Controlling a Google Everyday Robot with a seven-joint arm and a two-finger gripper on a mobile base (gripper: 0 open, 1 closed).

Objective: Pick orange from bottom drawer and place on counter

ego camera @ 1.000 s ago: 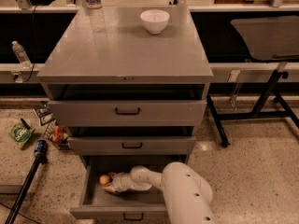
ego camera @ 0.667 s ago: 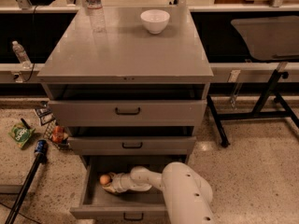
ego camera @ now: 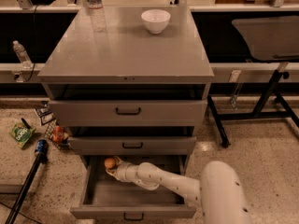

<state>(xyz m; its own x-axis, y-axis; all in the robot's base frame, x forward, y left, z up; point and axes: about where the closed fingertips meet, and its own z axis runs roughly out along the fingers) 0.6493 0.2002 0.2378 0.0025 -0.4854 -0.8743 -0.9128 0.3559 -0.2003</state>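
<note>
The orange (ego camera: 110, 163) is small and round, at the back left of the open bottom drawer (ego camera: 117, 196), just under the middle drawer's front. My gripper (ego camera: 114, 167) reaches into the drawer from the right on its white arm. Its fingers are closed around the orange and hold it a little above the tray. The counter (ego camera: 126, 50) is the grey cabinet top above. A white bowl (ego camera: 155, 20) and a clear water bottle (ego camera: 95, 3) stand at its back.
The middle drawer (ego camera: 132, 145) and the top drawer (ego camera: 127, 111) stick out slightly above the gripper. A green packet (ego camera: 21, 134), cans (ego camera: 58, 133) and a black pole (ego camera: 28, 181) lie on the floor at left. A black-legged table (ego camera: 268, 36) stands at right.
The gripper has risen and moved toward the drawer's back with the orange, which now sits higher, near the middle drawer's lower edge.
</note>
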